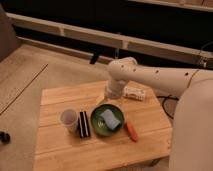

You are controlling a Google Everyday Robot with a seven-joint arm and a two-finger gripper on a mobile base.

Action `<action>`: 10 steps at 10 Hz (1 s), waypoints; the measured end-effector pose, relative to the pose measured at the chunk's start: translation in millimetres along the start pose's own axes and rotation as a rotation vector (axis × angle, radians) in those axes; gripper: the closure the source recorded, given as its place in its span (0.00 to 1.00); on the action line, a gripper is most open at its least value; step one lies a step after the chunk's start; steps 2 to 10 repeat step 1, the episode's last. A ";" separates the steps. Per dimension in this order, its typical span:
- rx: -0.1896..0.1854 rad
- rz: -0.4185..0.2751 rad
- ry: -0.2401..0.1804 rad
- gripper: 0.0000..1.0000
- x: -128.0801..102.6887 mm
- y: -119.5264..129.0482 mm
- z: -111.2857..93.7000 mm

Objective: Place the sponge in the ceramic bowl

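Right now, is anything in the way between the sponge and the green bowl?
No, nothing is. The sponge lies inside the ceramic bowl, and the tool hangs just above the bowl's far rim, with nothing visible between it and the sponge.

The smooth, cream-white tubular robot arm (160, 77) is glossy plastic, with a row of small dark dots (172, 74), holes or screws, along its upper side. At its 9 o'clock end it swells into a rounded, bulbous white joint housing (122, 70). A short, thick wrist segment drops from this to the pale end effector (110, 96), at about 7 o'clock from the housing. A broad, curved off-white body shell (195, 130) fills the 4 o'clock corner, and a thin dark cable (205, 54) loops to its left.
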 end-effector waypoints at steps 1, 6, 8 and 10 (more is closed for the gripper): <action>0.000 0.000 0.000 0.20 0.1 -0.1 0.3; 0.000 0.000 0.000 0.20 0.1 -0.1 0.3; 0.000 0.000 0.000 0.20 0.1 -0.1 0.3; 0.000 0.000 0.000 0.20 0.1 -0.1 0.3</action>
